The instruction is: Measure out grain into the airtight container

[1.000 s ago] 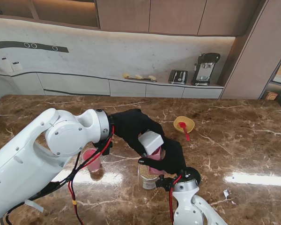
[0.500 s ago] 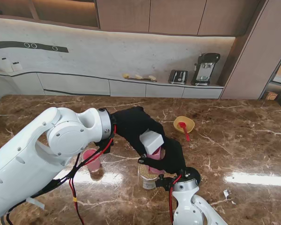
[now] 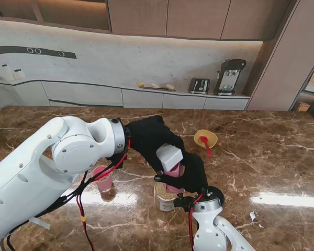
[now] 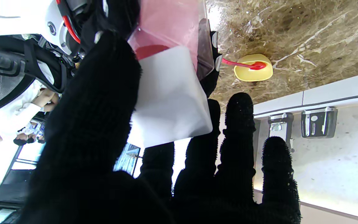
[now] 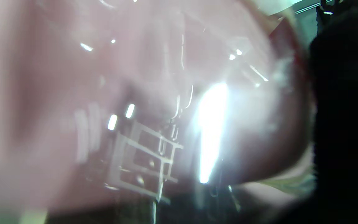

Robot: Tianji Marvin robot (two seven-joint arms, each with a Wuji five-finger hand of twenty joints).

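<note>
The left hand grips a white lid over the pink container, which the right hand clasps above a grain jar (contents barely visible); a misaligned lid risks tipping it.

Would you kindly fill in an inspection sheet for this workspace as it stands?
Surface: brown marble table, glare patches.
Job's things: pink container with white lid held over a grain jar; second pink cup on the left.
Clutter: yellow bowl with red spoon; small white scrap at right.
Hands: left hand on the lid; right hand gripping the container.
Cables: red and black wires along both arms.
Surroundings: counter with toaster and coffee machine.
</note>
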